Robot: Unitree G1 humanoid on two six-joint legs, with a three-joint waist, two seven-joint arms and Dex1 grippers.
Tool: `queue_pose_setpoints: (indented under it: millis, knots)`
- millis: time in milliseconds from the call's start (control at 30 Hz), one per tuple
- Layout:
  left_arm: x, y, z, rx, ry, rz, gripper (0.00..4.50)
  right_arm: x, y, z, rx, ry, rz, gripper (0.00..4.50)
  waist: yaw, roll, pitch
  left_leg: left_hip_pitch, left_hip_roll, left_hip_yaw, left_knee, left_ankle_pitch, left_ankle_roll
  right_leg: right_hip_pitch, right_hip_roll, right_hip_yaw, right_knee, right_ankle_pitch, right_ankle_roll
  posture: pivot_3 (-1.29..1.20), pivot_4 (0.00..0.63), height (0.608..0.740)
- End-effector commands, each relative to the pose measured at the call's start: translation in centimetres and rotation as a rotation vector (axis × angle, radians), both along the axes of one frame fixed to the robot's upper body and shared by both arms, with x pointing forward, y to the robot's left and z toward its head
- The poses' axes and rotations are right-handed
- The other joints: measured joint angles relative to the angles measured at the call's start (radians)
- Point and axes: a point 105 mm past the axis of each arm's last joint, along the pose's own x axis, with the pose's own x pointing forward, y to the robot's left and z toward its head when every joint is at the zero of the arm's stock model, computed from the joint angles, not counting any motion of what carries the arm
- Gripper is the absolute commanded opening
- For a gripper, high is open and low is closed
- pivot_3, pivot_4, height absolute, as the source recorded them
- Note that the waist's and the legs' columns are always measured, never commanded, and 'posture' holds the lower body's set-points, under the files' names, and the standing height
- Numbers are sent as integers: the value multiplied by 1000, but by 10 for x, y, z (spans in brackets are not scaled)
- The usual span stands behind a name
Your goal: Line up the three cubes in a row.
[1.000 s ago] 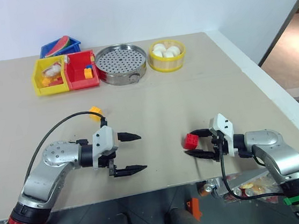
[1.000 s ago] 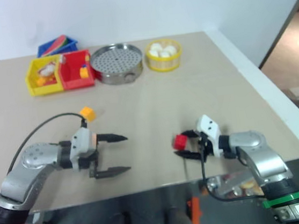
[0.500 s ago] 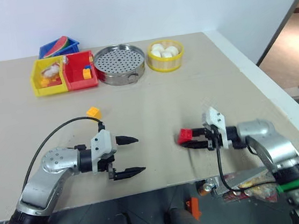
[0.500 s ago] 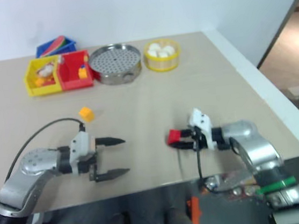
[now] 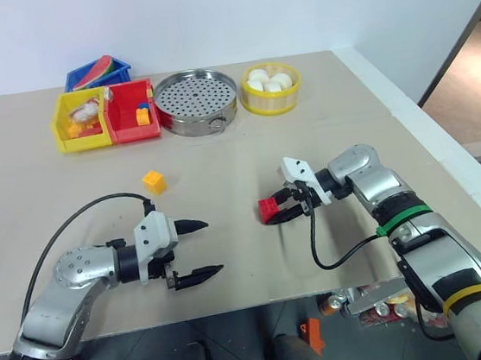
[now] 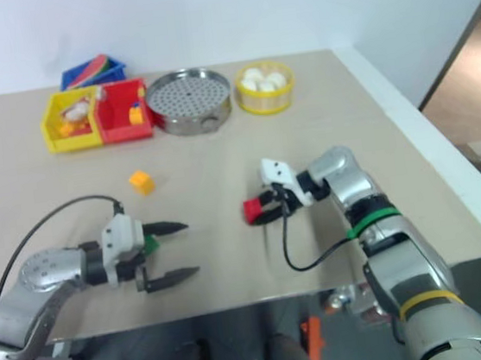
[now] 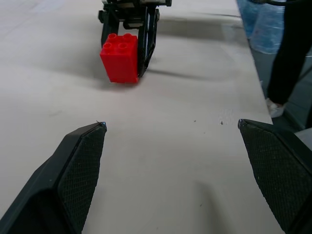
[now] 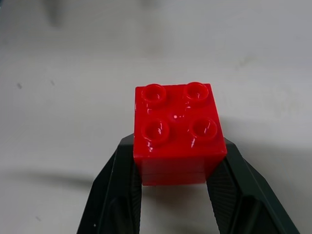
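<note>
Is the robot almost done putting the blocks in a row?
Not yet; no row is made. The right gripper holds the red cube between its fingers. The yellow-orange cube sits alone on the table. A bit of the green cube peeks out beside the open left gripper. All three need lining up.

Silver arms, white wrist blocks, black cables, black-fingered left gripper (image 5: 198,250)
</note>
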Motion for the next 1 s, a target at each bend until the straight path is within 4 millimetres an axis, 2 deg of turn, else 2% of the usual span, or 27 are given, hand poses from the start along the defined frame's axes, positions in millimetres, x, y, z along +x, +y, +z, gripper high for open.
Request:
queue_pose_setpoints:
  millis: [33, 267, 333, 533, 567, 667, 767, 900, 1000]
  knots:
    - [-4, 1, 11, 0, -48, 16, 4500, 5, -2, 9, 12, -34, 4, 1261, 0, 0, 0, 1, 0, 0, 0, 0, 0, 0, 0, 0, 0, 0, 0, 0, 150, 740]
    - [-6, 3, 11, 6, -45, 28, 4500, 6, -5, 2, 16, -8, -14, 1261, 0, 0, 0, 2, 0, 0, 1, 1, 0, 1, 0, 0, 1, 1, -4, 0, 150, 740]
    - [-3, 4, 13, 4, -49, 35, 4500, 6, -4, 2, 23, -3, -18, 2296, 0, 0, 0, 2, 0, 0, 2, 1, 0, 2, 0, 0, 1, 1, -4, 0, 150, 740]
    - [16, 18, 29, -57, -80, 203, 4500, 6, -2, 24, 102, -47, -15, 4310, 0, 0, 0, 3, 1, 0, 2, 3, 1, 1, 0, 0, 1, 4, -6, 0, 150, 740]
    - [22, 23, 32, -60, -99, 261, 4500, 7, -2, 30, 125, -68, -22, 4489, 0, 0, 0, 3, 1, 0, 2, 3, 1, 1, 0, 0, 1, 4, -7, 0, 150, 740]
    - [30, 37, 35, -46, -123, 401, 4500, 6, -3, 50, 196, -132, -49, 4489, 0, 0, 0, 2, 1, 0, 2, 3, 1, 1, 0, 0, 1, 4, -7, 0, 150, 740]
    - [26, 54, 41, -80, -177, 498, 4500, -2, -6, 67, 269, -194, -80, 4489, 0, 0, 0, 2, 1, 0, 1, 3, 1, 1, 0, 0, 1, 4, -4, 0, 150, 740]
    - [17, 71, 31, -102, -134, 547, 4500, -19, -10, 69, 279, -197, -101, 4489, 2, 0, 0, 1, 1, 0, -2, 1, -2, -1, -1, 0, 1, 1, -1, 0, 150, 740]
    - [12, 78, 16, -25, -100, 492, 4500, -26, -10, 67, 266, -196, -108, 4489, 2, 0, 0, 1, 1, 0, -3, 1, -2, -1, 0, 0, 1, 0, -2, 0, 150, 740]
